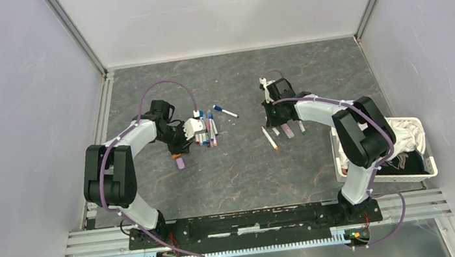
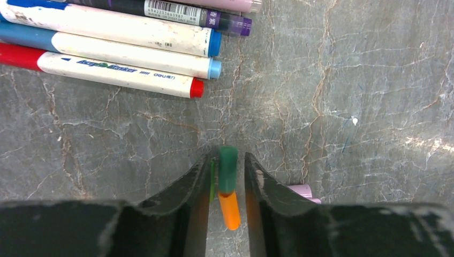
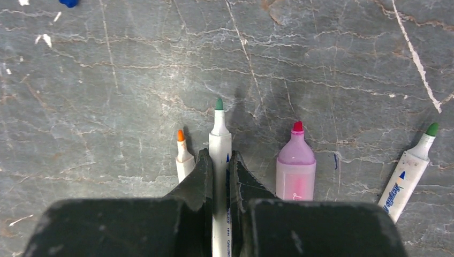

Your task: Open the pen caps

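Left fingers (image 2: 198, 182) slightly spread, green cap (image 2: 228, 168) and orange cap (image 2: 230, 210) lying end to end between them on the surface (image 2: 348, 107), left of centre. Right fingers (image 3: 201, 176) pinching uncapped green-tipped pen (image 3: 220, 142), right of centre.

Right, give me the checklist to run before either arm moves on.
1. Right gripper clamped on the green-tipped pen: ok.
2. That pen's tip bare: ok.
3. Left gripper jaws parted around the green cap: ok, a gap shows on one side.
4. Green cap resting on the table: ok.
5. Red pen beside the left gripper uncapped: not ok, its cap is on.
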